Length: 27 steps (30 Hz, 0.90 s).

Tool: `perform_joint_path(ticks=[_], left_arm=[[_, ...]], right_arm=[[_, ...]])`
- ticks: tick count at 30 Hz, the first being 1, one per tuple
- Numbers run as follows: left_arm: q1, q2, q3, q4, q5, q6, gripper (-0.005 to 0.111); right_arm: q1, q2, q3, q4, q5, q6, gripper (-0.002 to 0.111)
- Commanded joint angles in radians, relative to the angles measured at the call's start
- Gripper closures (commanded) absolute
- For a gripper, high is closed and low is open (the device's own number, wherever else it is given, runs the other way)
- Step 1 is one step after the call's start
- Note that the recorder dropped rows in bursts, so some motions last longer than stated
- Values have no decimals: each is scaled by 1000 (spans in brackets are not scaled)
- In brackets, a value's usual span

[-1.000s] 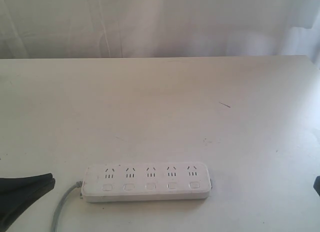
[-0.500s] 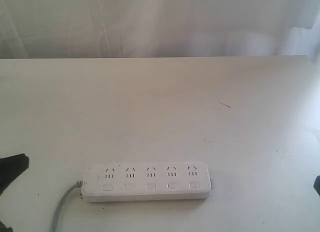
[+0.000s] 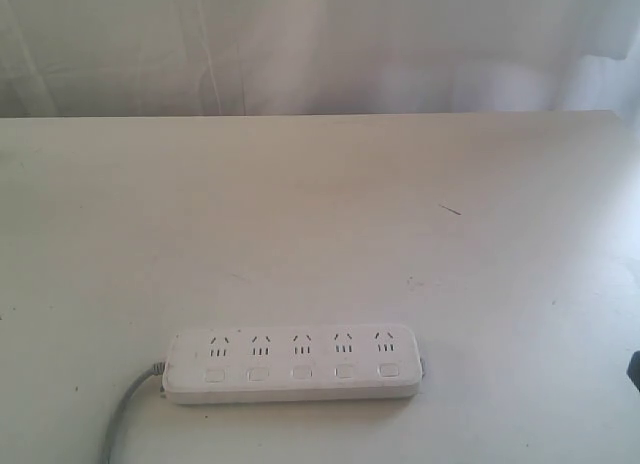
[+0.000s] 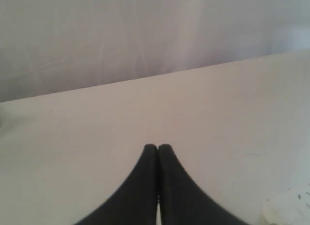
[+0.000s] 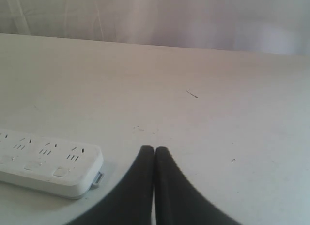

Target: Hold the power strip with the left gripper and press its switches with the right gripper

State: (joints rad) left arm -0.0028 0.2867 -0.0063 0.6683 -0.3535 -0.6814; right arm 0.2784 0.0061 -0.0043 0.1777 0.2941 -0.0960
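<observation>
White power strip (image 3: 292, 364) lies flat on the worktop (image 3: 320, 214), lower centre of frame, switches (image 3: 300, 373) facing up for pressing. The left hand (image 4: 158, 148) and the right hand (image 5: 154, 150), each pinched closed and empty, sit clear of it.

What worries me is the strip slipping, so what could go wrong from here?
1. The strip lies unheld; the left end effector is shut and its view shows only a corner of the strip. A press by the right end effector now could slide it.
2. The left must open first, or it may shove the strip.
3. The cord trails from the strip's left end, where the left end effector would likely come in, and could snag.
</observation>
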Motion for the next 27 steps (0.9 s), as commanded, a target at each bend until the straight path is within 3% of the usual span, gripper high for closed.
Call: perform_joint_path(ticks=[1, 5, 12, 21, 27], left_arm=[[36, -97, 6, 21, 202, -56, 107], [38, -195, 6, 21, 354, -64, 107], [38, -287, 6, -22, 459, -64, 107], [38, -287, 6, -31, 403, -44, 107], [38, -287, 6, -28, 260, -43, 107]], right_arm=[[-8, -6, 4, 1, -12, 22, 108], [-8, -6, 4, 1, -12, 22, 108], [-8, -6, 4, 1, -12, 22, 108], [-8, -6, 4, 1, -12, 22, 108], [-8, -6, 4, 1, -12, 22, 108]])
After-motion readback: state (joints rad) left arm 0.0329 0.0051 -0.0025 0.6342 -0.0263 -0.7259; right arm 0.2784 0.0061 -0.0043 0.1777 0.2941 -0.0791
